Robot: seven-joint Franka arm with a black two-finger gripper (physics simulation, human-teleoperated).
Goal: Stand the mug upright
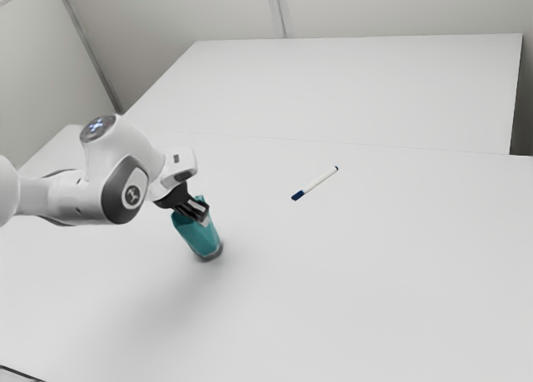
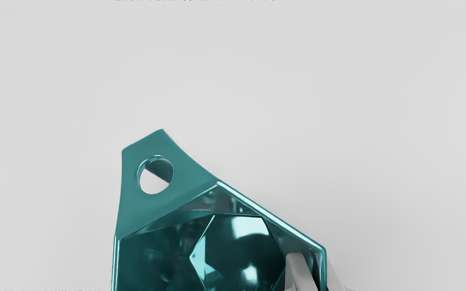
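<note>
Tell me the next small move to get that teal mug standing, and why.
I'd probably turn my wrist slightly to level the base of the mug, with the grip held closed. The gripper pinches its wall, one finger inside and one outside, and the mug leans, its base toward the exterior view's right.
</note>
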